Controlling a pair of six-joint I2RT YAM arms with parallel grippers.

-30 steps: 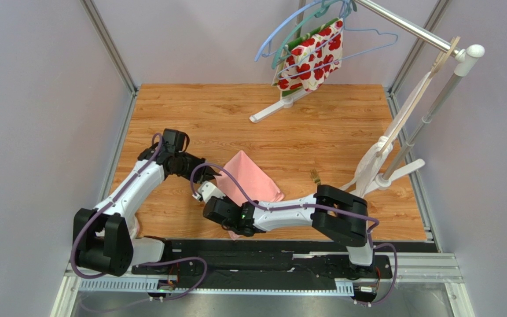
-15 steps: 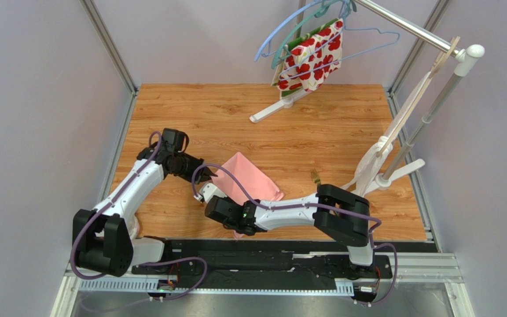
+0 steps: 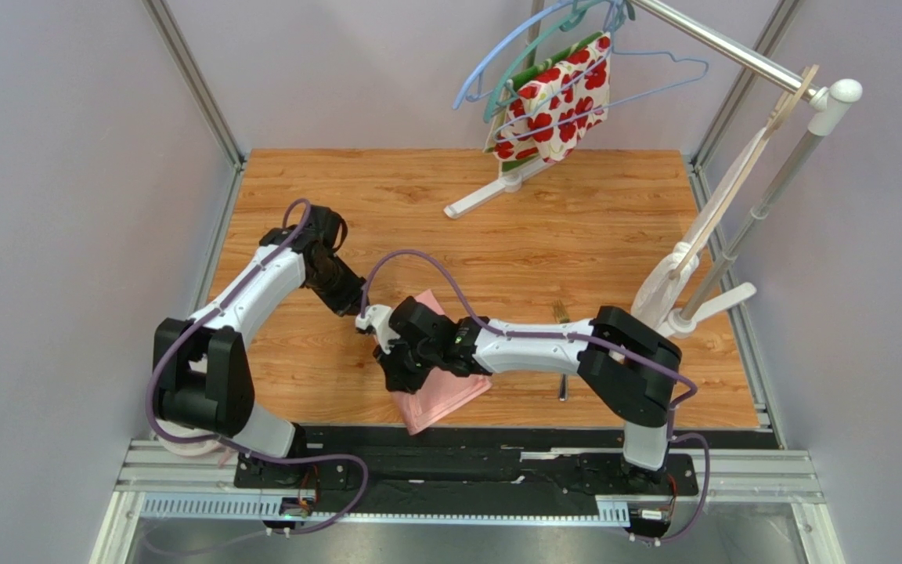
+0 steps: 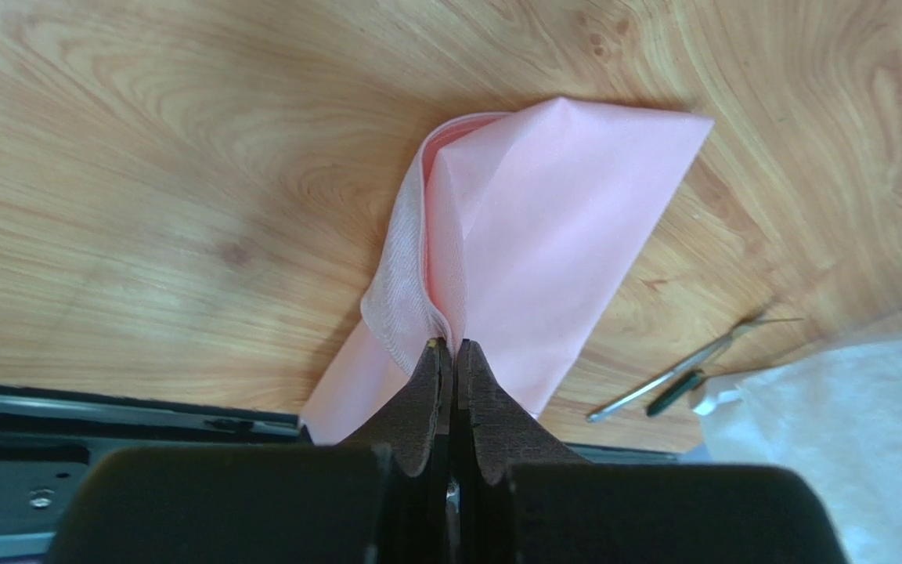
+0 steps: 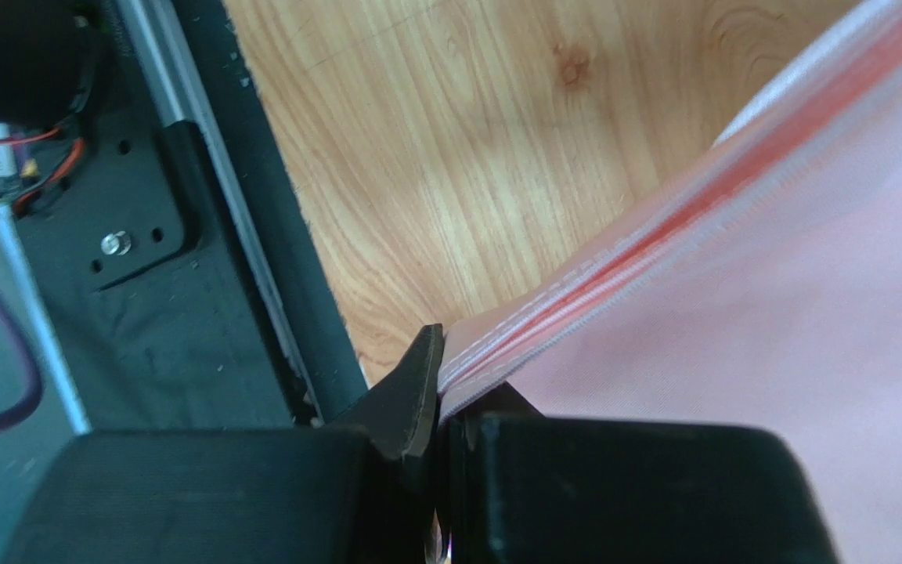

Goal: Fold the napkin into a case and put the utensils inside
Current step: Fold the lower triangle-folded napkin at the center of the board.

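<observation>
The light-pink napkin lies partly folded near the table's front edge, and both grippers hold it up at its left side. My left gripper is shut on a raised fold of the napkin; in the top view the left gripper sits at the cloth's far-left corner. My right gripper is shut on the stitched edge of the napkin, just nearer in the top view. Two utensils lie right of the cloth: a fork and a darker piece, also seen as slim utensils. No finished case shows.
A clothes rack stands at the back right with hangers, a red-and-white floral cloth and a hanging white cloth. That white cloth is close to the utensils. The black base rail runs along the near edge.
The right gripper has closed on the napkin's edge and moved slightly nearer the rail. The left arm turned its gripper. The napkin now lies nearer the front edge, and a darker utensil is uncovered.
</observation>
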